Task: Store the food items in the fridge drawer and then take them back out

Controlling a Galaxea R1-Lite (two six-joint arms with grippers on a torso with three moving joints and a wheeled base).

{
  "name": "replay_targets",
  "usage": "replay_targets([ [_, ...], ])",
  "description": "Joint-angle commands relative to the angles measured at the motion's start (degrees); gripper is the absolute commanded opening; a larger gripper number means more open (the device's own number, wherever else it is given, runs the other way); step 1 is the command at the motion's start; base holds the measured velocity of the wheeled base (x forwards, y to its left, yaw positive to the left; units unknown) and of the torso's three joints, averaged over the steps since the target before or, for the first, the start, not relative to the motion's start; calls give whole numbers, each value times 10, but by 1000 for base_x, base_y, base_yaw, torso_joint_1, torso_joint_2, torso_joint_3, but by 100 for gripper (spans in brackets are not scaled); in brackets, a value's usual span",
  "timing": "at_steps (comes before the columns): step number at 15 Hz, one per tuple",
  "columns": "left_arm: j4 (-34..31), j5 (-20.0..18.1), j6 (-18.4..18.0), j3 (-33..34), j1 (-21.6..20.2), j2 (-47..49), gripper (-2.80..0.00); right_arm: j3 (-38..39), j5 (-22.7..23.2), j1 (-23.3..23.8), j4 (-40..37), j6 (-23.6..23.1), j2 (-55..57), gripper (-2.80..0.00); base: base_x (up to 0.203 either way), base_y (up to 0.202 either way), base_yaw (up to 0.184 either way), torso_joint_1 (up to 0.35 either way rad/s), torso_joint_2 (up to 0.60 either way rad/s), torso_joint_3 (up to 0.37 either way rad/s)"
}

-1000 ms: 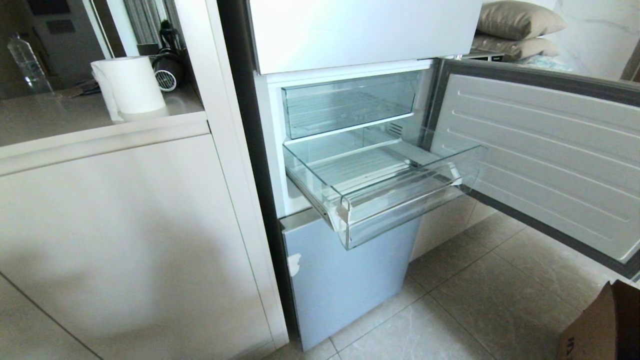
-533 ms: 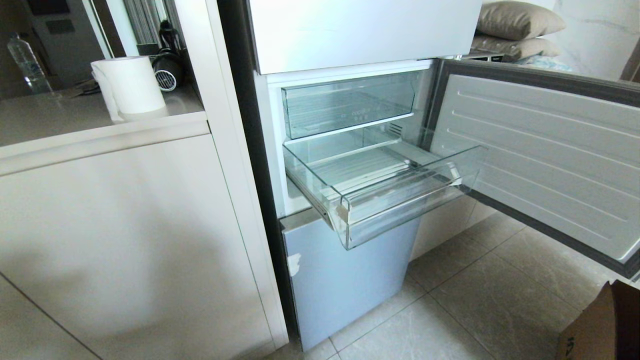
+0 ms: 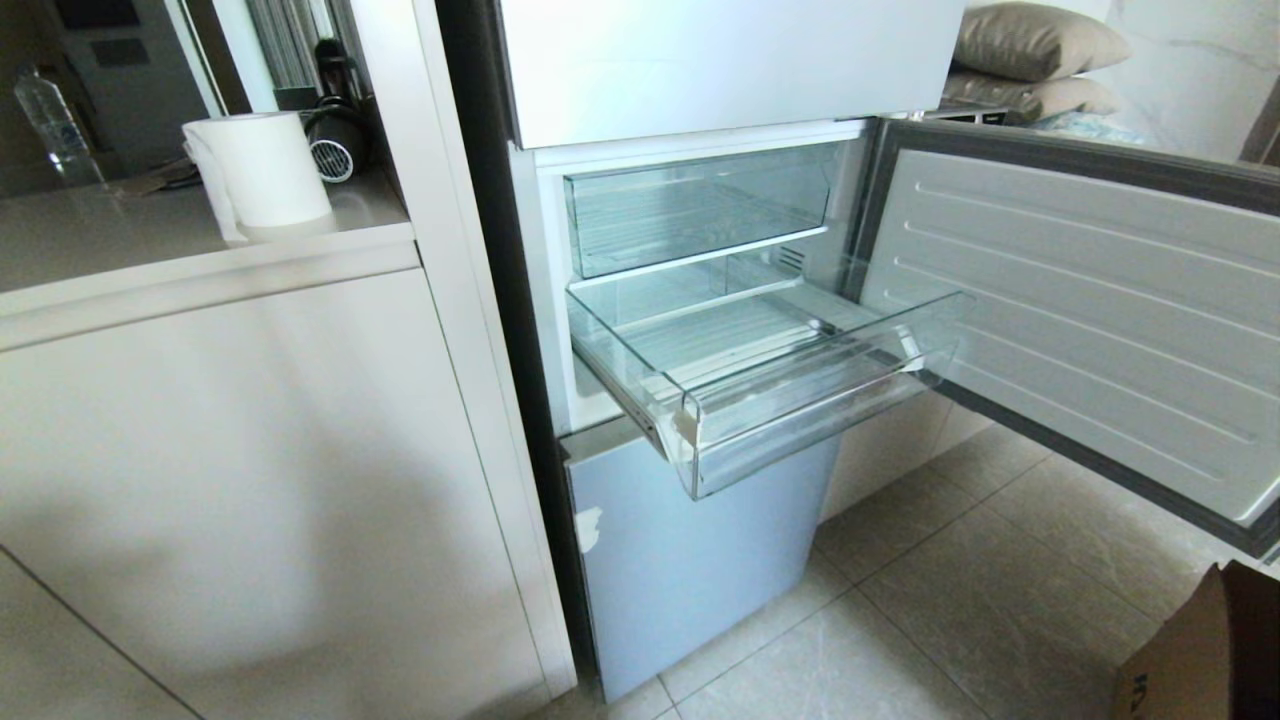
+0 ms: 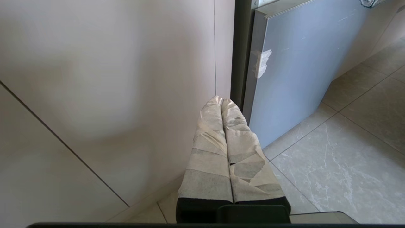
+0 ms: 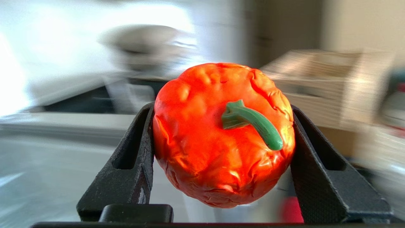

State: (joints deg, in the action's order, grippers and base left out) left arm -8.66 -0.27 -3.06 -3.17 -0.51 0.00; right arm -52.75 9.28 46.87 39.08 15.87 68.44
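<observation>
The clear fridge drawer (image 3: 800, 420) stands pulled out of the open fridge in the head view, with nothing in it. One food item (image 5: 221, 133), a glossy red-orange piece with a green stem, fills the right wrist view. My right gripper (image 5: 221, 142) is shut on it, one black finger on each side; this arm is outside the head view. The left gripper (image 4: 221, 103) is shut, its taped fingers pressed together, and hangs low by the cabinet beside the fridge's pale blue lower door (image 4: 294, 69).
The fridge door (image 3: 1090, 320) stands swung open to the right. A clear bin (image 3: 700, 205) sits above the drawer. A white cabinet (image 3: 250, 450) with a paper roll (image 3: 262, 170) on its counter is left of the fridge. A cardboard box (image 3: 1210, 650) stands on the tiled floor at the lower right.
</observation>
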Motion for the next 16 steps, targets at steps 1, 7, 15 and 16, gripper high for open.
replay_targets([
  [1,0,0,0,0,0,1,-280,7,-22,-161,-6,-10,-49,-280,0,0,0,0,0,0],
  [7,0,0,0,0,0,1,-280,-6,-144,-532,-108,-27,23,-280,0,0,0,0,0,0],
  [15,0,0,0,0,0,1,-280,-194,-89,-625,-104,-72,363,-280,0,0,0,0,0,0],
  [16,0,-1,0,0,0,1,-280,-234,-85,-636,-104,-79,411,-280,0,0,0,0,0,0],
])
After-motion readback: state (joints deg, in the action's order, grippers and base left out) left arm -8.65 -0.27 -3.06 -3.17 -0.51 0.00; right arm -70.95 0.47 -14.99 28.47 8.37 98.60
